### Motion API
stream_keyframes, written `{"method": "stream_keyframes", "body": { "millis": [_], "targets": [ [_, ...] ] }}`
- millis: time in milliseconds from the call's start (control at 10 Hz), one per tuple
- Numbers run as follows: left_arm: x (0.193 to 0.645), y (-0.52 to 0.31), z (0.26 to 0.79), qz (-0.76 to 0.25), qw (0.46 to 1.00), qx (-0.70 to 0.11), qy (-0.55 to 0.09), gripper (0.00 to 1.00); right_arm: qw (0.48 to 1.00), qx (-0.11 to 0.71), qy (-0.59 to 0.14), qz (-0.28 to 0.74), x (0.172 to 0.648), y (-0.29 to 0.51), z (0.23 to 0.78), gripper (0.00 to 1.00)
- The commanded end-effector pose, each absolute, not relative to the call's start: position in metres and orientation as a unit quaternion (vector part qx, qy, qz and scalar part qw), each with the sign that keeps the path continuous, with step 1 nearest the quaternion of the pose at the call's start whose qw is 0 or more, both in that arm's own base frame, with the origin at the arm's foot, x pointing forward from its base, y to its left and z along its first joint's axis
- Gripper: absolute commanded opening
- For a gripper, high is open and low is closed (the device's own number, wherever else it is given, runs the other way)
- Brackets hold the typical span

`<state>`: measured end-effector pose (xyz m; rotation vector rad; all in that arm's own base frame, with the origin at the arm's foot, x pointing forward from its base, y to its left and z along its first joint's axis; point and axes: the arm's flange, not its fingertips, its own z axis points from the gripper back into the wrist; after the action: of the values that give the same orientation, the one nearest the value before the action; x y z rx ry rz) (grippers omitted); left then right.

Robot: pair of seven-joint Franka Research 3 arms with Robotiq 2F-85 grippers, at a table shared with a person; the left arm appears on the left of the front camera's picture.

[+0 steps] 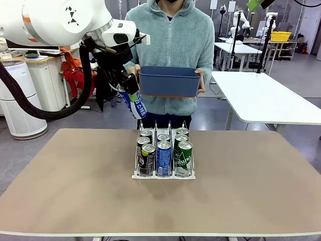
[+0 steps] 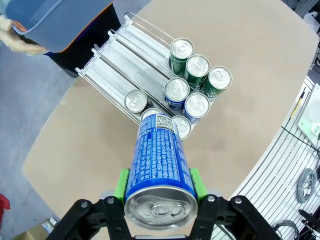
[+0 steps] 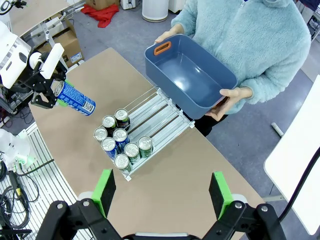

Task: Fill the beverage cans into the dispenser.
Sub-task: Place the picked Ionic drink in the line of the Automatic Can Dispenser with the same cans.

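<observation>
The dispenser (image 1: 163,159) is sitting in the centre of the front view on the brown table (image 1: 75,191), its 3 lanes holding 8 beverage cans (image 1: 164,156) bunched at the near end: 3 black-and-green in the picture-left lane, 2 blue in the middle, 3 green on the right. In the left wrist view the rack (image 2: 135,70) is lying in the upper middle, its far lane sections bare. A person in a light teal fleece (image 1: 173,45) is standing at the top centre of the front view, holding a dark blue bin (image 1: 169,81) level with both hands above the far table edge. The left gripper (image 1: 125,89), upper left of centre in the front view, is clamped on a blue can (image 1: 133,104) that is tilting down toward the rack's far end, above and clear of it. The right gripper (image 3: 162,192) is showing at the bottom of its wrist view, jaws standing wide apart with nothing between them.
</observation>
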<state>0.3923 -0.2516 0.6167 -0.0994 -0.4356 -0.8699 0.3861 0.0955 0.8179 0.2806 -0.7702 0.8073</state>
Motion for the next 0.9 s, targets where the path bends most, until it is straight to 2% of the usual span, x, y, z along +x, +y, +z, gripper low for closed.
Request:
{"method": "stream_keyframes", "body": {
  "millis": [0,500,800],
  "targets": [
    [0.390,-0.268,0.621,-0.396,0.893,-0.038,-0.211,0.57,0.840,0.134,-0.361,0.382,0.385,0.094,0.817,1.00],
    [0.356,-0.324,0.603,-0.409,0.891,-0.055,-0.189,0.57,0.840,0.134,-0.361,0.382,0.385,0.094,0.817,1.00],
    [0.352,-0.348,0.579,-0.418,0.889,-0.065,-0.177,0.57,0.840,0.134,-0.361,0.382,0.385,0.094,0.817,1.00]
  ]
}}
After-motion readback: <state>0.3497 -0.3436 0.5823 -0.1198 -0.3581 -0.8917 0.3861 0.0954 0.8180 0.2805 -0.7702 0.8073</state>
